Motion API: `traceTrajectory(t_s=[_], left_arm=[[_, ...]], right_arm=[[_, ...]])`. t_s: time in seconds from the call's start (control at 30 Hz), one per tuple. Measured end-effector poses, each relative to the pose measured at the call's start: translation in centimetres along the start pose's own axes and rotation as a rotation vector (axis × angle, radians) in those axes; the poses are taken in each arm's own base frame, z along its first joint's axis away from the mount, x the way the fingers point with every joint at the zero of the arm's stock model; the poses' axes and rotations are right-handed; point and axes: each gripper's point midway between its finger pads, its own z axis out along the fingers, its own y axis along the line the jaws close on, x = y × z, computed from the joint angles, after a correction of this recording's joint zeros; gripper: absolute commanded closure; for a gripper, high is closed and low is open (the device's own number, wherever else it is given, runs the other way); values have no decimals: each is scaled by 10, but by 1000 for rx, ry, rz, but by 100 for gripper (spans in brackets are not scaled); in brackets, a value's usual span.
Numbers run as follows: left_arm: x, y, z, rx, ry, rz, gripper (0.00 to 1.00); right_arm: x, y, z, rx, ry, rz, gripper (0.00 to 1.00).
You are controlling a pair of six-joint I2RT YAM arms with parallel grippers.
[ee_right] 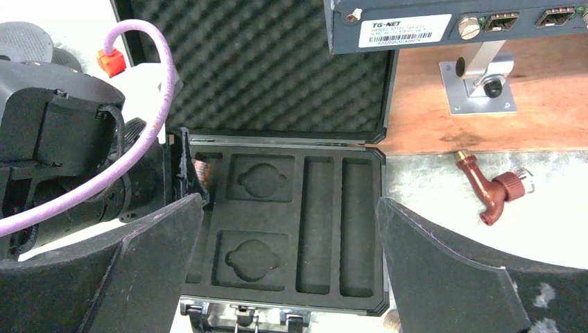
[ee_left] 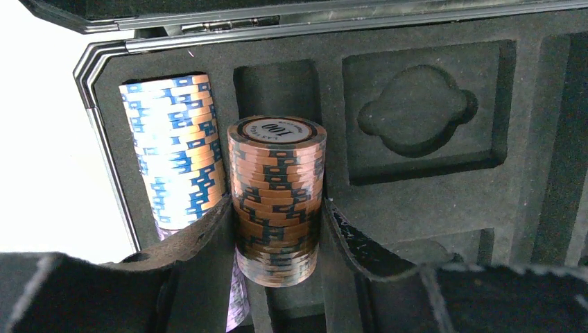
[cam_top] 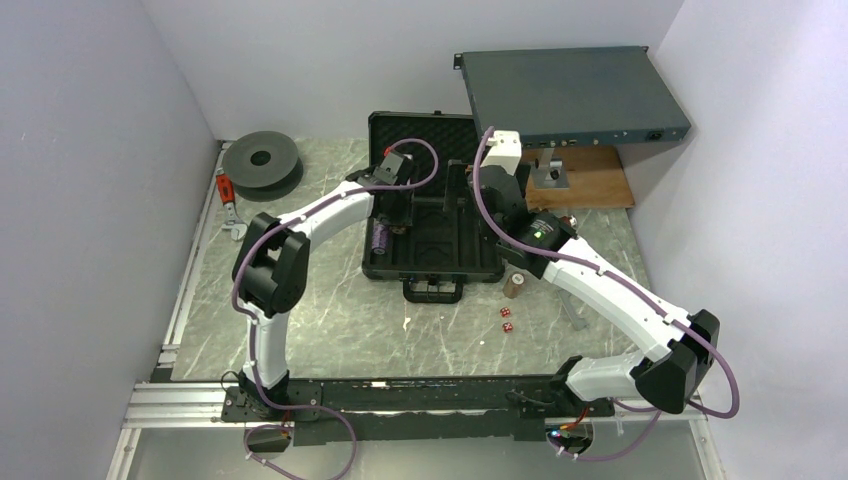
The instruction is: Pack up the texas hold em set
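Note:
The black briefcase (cam_top: 480, 262) lies open, egg-crate foam lid (ee_right: 277, 69) raised at the back. My left gripper (ee_left: 277, 239) is shut on a brown chip stack (ee_left: 277, 187), holding it at the second slot of the tray (ee_left: 423, 201). It is right beside a purple chip stack (ee_left: 177, 152) in the leftmost slot, also seen from above (cam_top: 380, 238). My right gripper (ee_right: 288, 250) is open wide and empty above the tray's right half (ee_right: 326, 222). Another brown stack (cam_top: 514, 286) and two red dice (cam_top: 506, 320) sit on the table in front of the case.
The grey rack box (cam_top: 570, 95) is held up above a wooden board (cam_top: 590, 185) at the back right. A dark spool (cam_top: 262, 160) is at the back left. A red-brown fitting (ee_right: 496, 191) lies right of the case. Walls enclose three sides.

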Motion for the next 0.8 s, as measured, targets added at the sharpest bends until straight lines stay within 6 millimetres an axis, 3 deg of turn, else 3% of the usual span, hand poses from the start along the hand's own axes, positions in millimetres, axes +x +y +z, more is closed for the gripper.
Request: traceTrajectory(t_s=[0.63, 0.8], left_arm=[[-1, -3, 3, 10, -8, -21, 33], [-19, -8, -19, 43, -75, -24, 29]], right_arm=[[0, 0, 0, -1, 1, -8, 0], [0, 0, 0, -2, 0, -10, 0]])
